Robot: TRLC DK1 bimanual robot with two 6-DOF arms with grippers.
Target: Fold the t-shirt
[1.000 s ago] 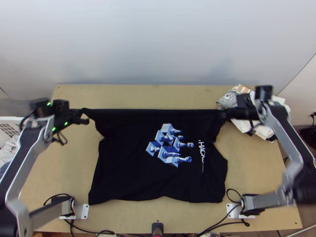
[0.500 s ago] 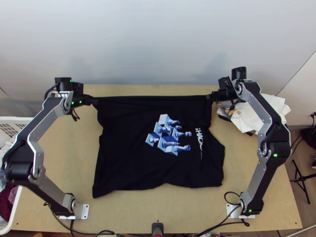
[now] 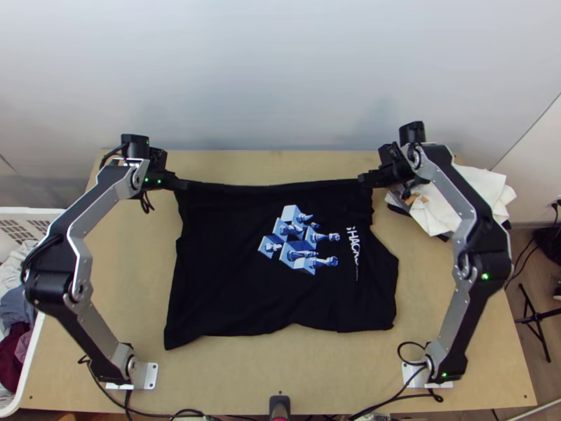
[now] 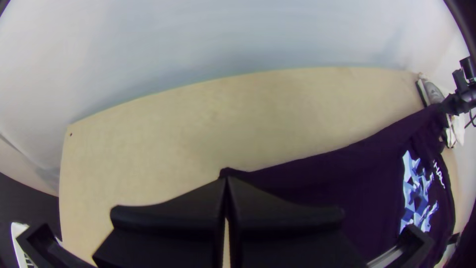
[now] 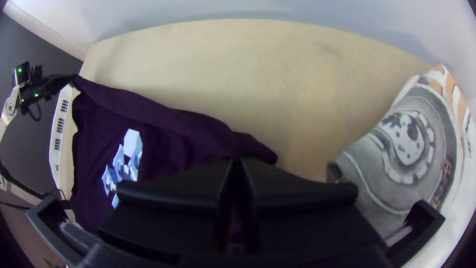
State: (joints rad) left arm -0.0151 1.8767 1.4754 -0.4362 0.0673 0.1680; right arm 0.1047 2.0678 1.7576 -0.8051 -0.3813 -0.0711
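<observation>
Likely light and limp, the t-shirt [image 3: 224, 274] holds best by its upper corners, where left gripper [image 3: 182, 184] and right gripper [image 3: 362, 179] clamp their jaws.

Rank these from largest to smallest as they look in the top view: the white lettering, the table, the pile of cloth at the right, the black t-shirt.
1. Table
2. Black t-shirt
3. Pile of cloth, partly hidden by the right arm
4. White lettering
</observation>
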